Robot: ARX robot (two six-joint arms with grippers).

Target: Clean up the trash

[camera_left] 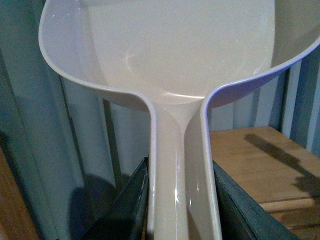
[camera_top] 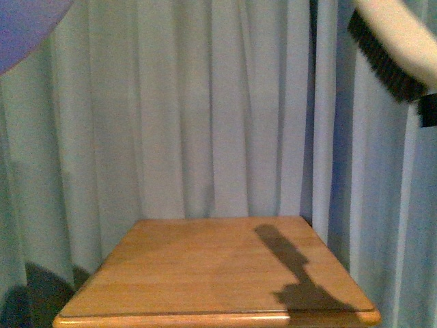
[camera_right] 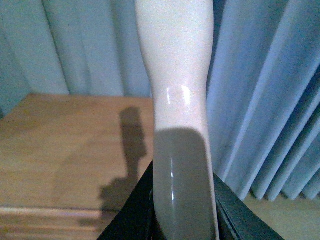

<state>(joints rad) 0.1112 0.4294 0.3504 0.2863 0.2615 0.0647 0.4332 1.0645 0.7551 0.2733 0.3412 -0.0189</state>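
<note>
One dustpan (camera_left: 175,50), one brush (camera_top: 392,34), one table (camera_top: 205,266).
Left jaws grip the dustpan, right jaws the brush; wooden top, curtains (camera_top: 205,102) behind.

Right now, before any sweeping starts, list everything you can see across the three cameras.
light-brown wooden table: one, low in the middle of the front view, with a dark shadow on its right part
pale blue-grey pleated curtain: one backdrop, behind and beside the table
pinkish-beige plastic dustpan: one, raised, handle in the left claw
pinkish-beige hand brush with black bristles: one, raised at the front view's upper right, handle in the right claw
crumpled white tissue wad: none in view
left claw: one, dark, shut on the dustpan's handle
right claw: one, dark, shut on the brush's handle
</note>
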